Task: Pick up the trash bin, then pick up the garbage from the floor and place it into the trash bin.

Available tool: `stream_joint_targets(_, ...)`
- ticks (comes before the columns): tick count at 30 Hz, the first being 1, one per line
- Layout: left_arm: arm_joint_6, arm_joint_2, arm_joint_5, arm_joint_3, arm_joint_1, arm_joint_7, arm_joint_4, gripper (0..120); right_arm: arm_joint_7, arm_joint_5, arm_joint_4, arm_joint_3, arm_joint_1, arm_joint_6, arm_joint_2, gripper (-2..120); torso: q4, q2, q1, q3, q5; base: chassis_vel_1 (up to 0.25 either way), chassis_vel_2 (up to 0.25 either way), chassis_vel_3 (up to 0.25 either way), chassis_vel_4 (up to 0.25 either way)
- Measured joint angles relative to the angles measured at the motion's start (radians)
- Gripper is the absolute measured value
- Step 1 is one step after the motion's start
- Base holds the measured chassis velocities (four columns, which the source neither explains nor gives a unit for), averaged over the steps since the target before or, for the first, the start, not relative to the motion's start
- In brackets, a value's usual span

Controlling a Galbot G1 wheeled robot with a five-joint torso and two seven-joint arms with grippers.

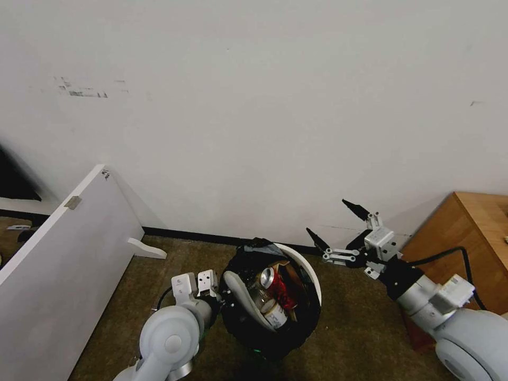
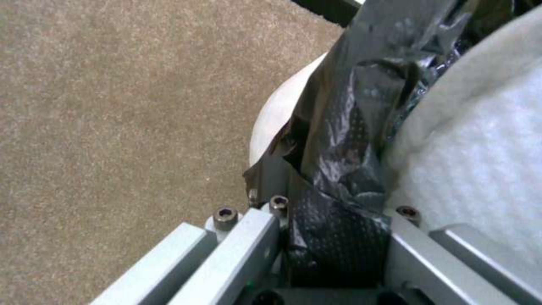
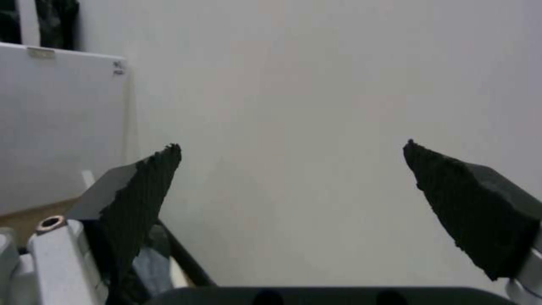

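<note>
There we held the bin [image 1: 272, 299] off the carpet [image 1: 132, 275], left gripper [image 2: 333, 237] jaws clamped on its bagged rim to carry it; beside the bin, our right gripper [image 1: 338, 222] hung empty, jaws apart, ready for garbage.

1. The floor [image 1: 360, 328] is a brownish, short-pile carpet; it meets the pale wall at a dark baseboard [image 1: 185, 235].
2. A large white panel [image 1: 63, 254] stands on the carpet at the robot's left, leaning at a slant, with a small white foot [image 1: 147, 248] resting on the floor beside it.
3. A wooden cabinet [image 1: 471, 238] stands on the carpet at the right (only its corner is visible).
4. From the left wrist, the carpet [image 2: 113, 127] has a speckled, even texture.
</note>
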Motion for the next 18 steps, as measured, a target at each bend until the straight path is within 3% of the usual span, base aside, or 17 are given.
stream_joint_targets(16,0.001,0.007,0.016,-0.011,0.032,0.001,-0.036,0,-0.068,-0.196,0.047,0.154,-0.161,0.116,0.094,100,-0.0001,0.000,0.000,0.000,-0.0001,0.000,0.000,0.000,0.000)
stream_joint_targets(18,0.001,0.006,0.018,-0.012,0.034,0.001,-0.041,0,-0.109,-0.254,0.060,0.190,-0.209,0.167,0.132,100,-0.0003,0.000,0.000,0.000,-0.0001,0.000,0.000,0.000,0.000)
